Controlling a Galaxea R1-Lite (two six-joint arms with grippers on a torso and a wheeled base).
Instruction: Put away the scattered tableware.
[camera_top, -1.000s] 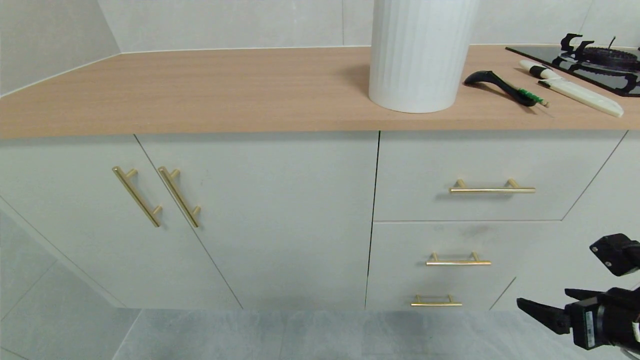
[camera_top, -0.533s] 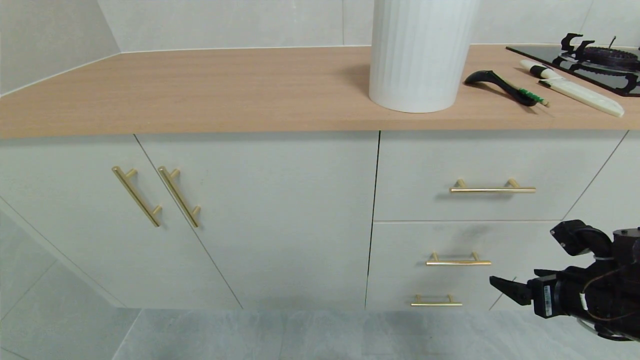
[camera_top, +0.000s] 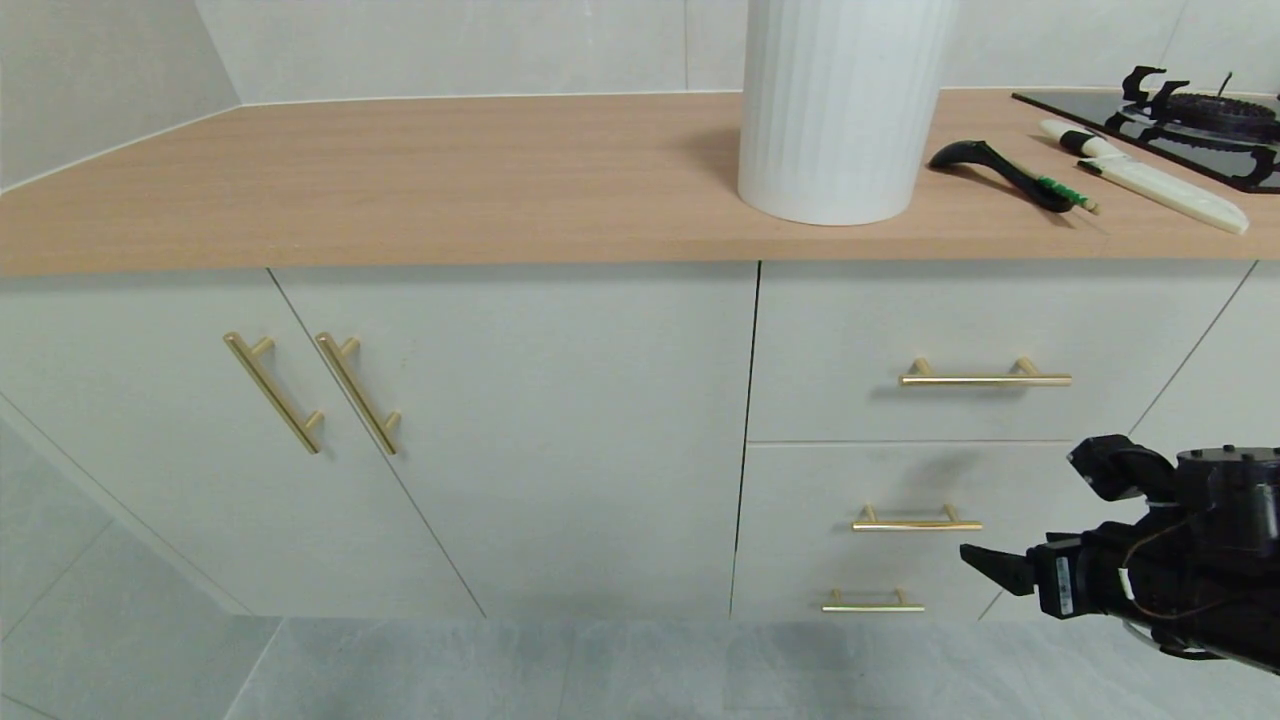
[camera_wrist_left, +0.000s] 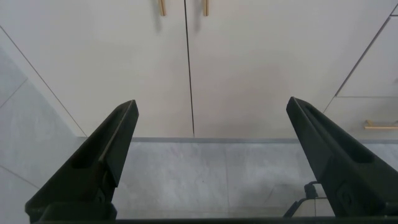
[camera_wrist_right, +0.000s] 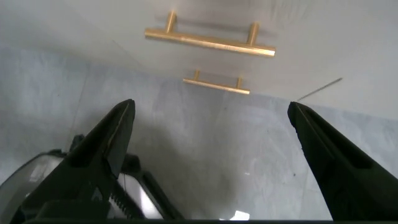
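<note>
Scattered tableware (camera_top: 1145, 177) lies at the right end of the counter (camera_top: 400, 180), between the tall white ribbed container (camera_top: 840, 110) and the stove (camera_top: 1190, 120). It is a white knife (camera_top: 1190, 197), a black utensil (camera_top: 1000, 168) and green-banded chopsticks (camera_top: 1065, 192) touching it. The right gripper (camera_top: 1020, 507) hangs low before the drawers (camera_top: 850, 330), fingers spread wide and empty; the left gripper (camera_wrist_left: 211, 155) is the same. Rising, the right arm could snag the top drawer handle (camera_top: 985, 379) or the counter's front lip. The knife's tip lies near that edge, so a nudge may push it off. Room is tight there, wider left of the container.
</note>
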